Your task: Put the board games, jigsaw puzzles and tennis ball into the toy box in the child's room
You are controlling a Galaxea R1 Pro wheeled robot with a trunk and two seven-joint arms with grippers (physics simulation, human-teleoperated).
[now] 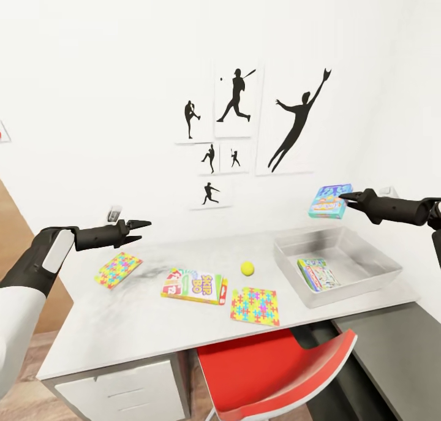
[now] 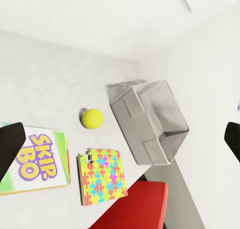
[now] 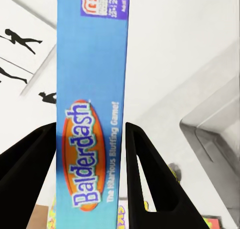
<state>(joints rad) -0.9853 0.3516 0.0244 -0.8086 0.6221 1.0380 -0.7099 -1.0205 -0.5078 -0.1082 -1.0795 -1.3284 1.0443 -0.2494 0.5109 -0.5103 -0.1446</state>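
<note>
While above toy box [image 1: 373, 268], blue board game [image 1: 330, 201] clamped between right gripper [image 1: 344, 198] jaws.

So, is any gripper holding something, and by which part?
The right gripper holds the blue board game by its edge; the left gripper holds nothing.

Bright, even light fills the room; shadows are soft and faint. The table [image 1: 122, 323] top shows dull mottled sheen. The wrist pictures look slightly soft.
</note>
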